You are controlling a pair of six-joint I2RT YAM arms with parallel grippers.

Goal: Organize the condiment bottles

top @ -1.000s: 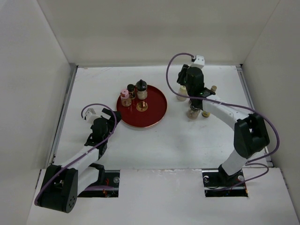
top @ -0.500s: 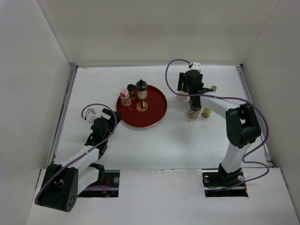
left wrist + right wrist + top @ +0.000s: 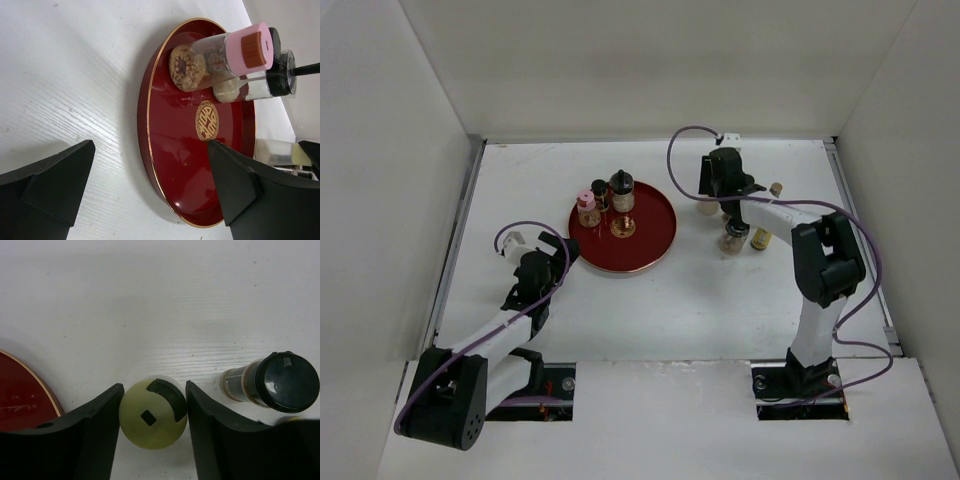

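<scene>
My right tool [image 3: 154, 388] has a finger pressed against each side of the cream-capped bottle [image 3: 150, 417], low in the centre of the right wrist view. The bottle stands on the desk [image 3: 160, 305], not yet lifted. The hold is on the round cap only and sits close to the fingertips, so I judge the bottle could pop forward out of the jaws or tilt when I raise it.

The black-capped bottle [image 3: 280, 382] stands just beside the right-hand finger, at the frame's right edge. A sideways swing could knock it over.

The red tray [image 3: 30, 390] shows at lower left, and a low carry might catch the bottle's base on its rim. On the tray, the pink-capped bottle [image 3: 225, 50] and its neighbours stand close together, so a crowded set-down could topple them.

My left tool [image 3: 150, 145] gapes wide and empty, facing the tray.
</scene>
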